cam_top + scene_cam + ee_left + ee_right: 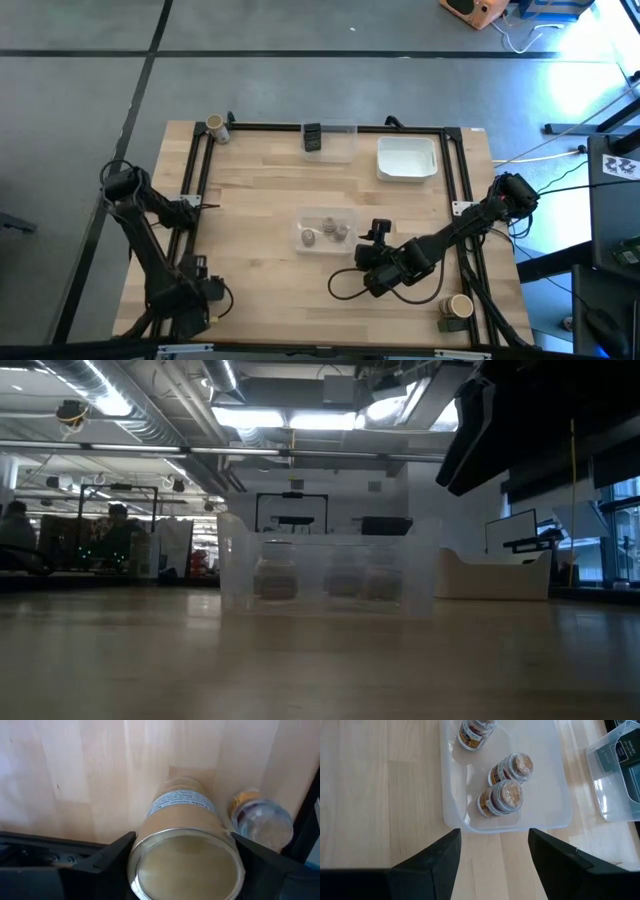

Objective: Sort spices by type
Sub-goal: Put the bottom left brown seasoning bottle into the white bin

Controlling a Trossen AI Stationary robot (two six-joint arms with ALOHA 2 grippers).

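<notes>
High view, sorting bench: I have 2 grippers over the pale wooden table (250, 190). My left gripper (182, 837) is at the near-left corner and my right gripper (494, 834) is near the middle.

Largest of the spices in reach is a round tan cardboard canister with a pale blue label band and a dull metal end (185, 855). It sits inside my left gripper, beside the black frame rail (307, 820). I cannot tell whether that gripper has clamped on it or only straddles it. I judge the canister light and fairly stiff, though its card wall could dent. I would take it across the body just below the metal rim, squeezing modestly.

Touching or just beside it is a small clear round jar with a yellow label (262, 820). It looks hard, smooth and probably slippery, and a sideways nudge could knock it over.

My right gripper hangs spread and empty, just short of the shallow clear plastic bin (555, 780) at mid-table. That bin holds 3 small round jars with cork-coloured speckled tops and orange-brown labels (502, 797), two touching and the third apart. I judge them light and rigid, best pinched across the body below the lid.

A second clear bin at the far edge (340, 148) holds 1 dark boxy container (313, 138).
</notes>
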